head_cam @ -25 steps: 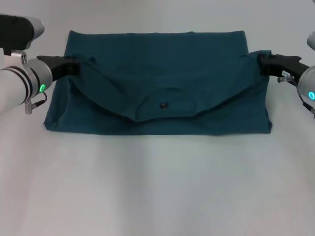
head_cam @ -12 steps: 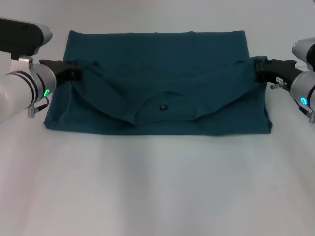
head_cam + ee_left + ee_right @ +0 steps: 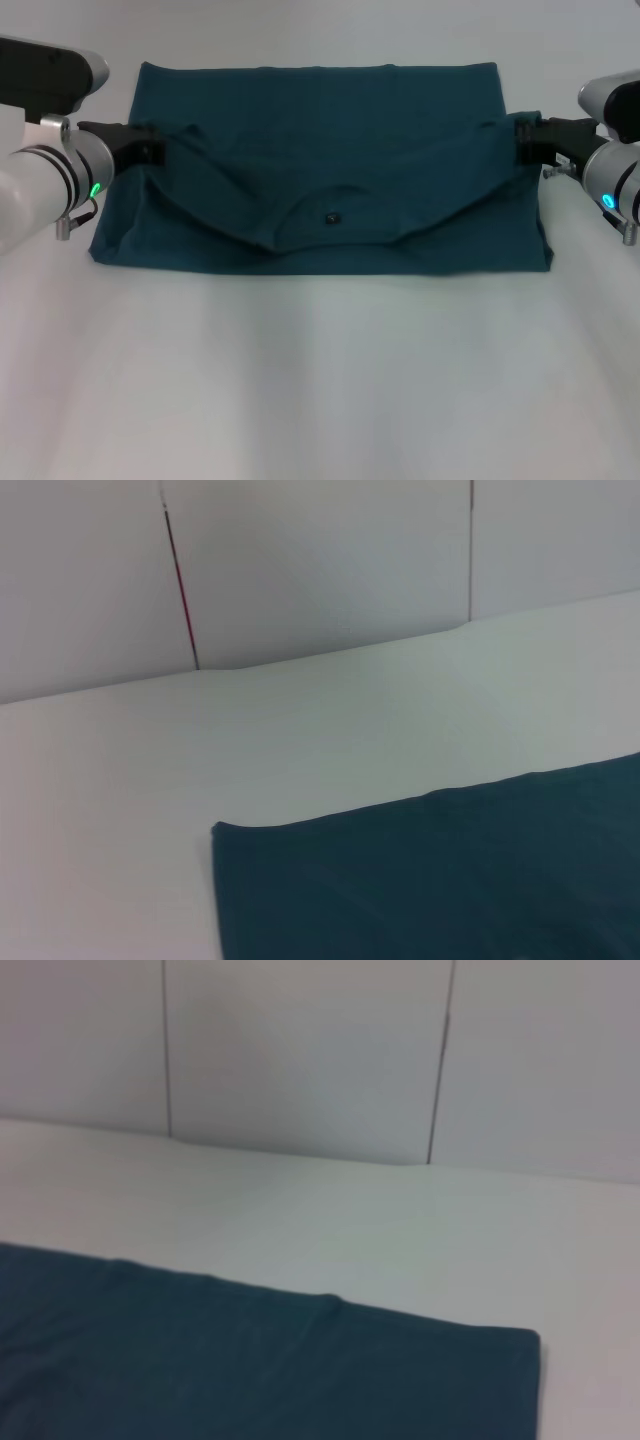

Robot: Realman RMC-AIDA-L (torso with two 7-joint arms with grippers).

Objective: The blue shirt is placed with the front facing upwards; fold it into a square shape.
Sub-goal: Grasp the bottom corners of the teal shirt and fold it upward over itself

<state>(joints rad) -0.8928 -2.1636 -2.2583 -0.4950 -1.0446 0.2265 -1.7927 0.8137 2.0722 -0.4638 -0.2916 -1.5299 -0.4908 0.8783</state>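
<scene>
Head view: left gripper point(image 3: 155, 145) and right gripper point(image 3: 519, 139) pinch the blue shirt point(image 3: 320, 160).

One dark teal-blue cotton shirt point(image 3: 320, 170), lying across one plain white tabletop point(image 3: 320, 380). On the shirt: one round neckline, one small dark tag point(image 3: 331, 214) inside it. Black robot grippers, two: left gripper point(image 3: 150, 145) at one side edge of the cloth, right gripper point(image 3: 522, 140) at the opposite edge (one per side). Green indicator light on the arms: one. Both wrist views show just one cloth corner each.
</scene>
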